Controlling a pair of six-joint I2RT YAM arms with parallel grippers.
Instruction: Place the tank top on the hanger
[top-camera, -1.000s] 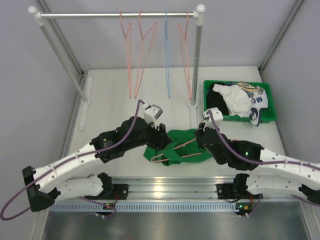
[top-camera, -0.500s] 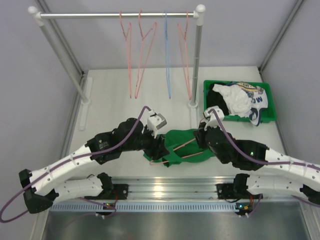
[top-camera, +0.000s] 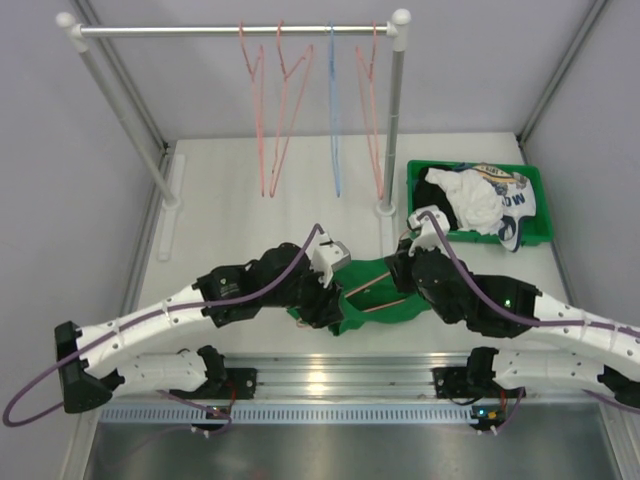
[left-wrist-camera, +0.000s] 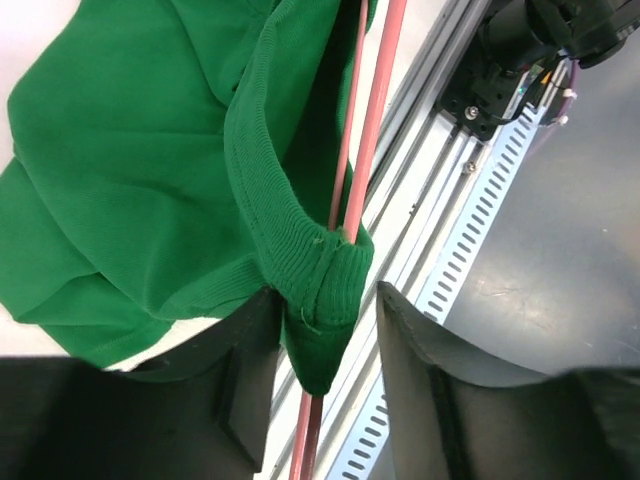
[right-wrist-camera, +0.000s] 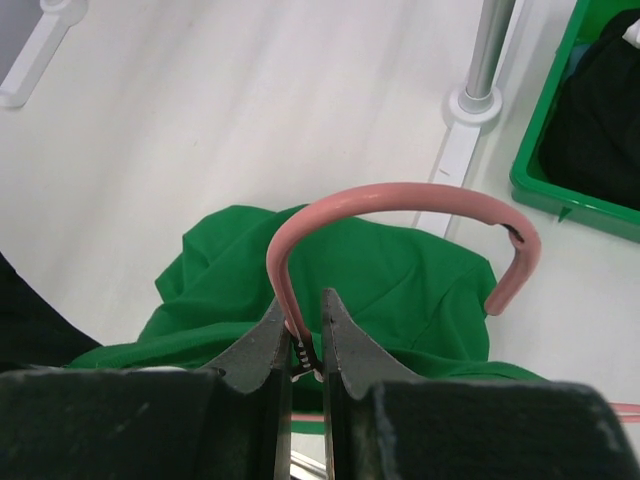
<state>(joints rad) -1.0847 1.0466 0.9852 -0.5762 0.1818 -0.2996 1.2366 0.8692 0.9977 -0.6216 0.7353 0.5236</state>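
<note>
While the right claw (right-wrist-camera: 300, 345) pinches the salmon-pink wire hanger (right-wrist-camera: 400, 197) at the foot of its hook, the left claw (left-wrist-camera: 325, 305) is closing on a ribbed strap of the green tank top (left-wrist-camera: 130, 150), drawn over one hanger end. The hanger is held above the worktop (top-camera: 220, 210), on the near side of the clothes rail (top-camera: 230, 31). One shoulder looks nearly seated, and the other still seems to need dressing.

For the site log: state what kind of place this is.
Likely a robotics lab test cell, not a home: a white table fenced by grey panels, a small clothes rail with wire hangers, and a green bin of garments.
</note>
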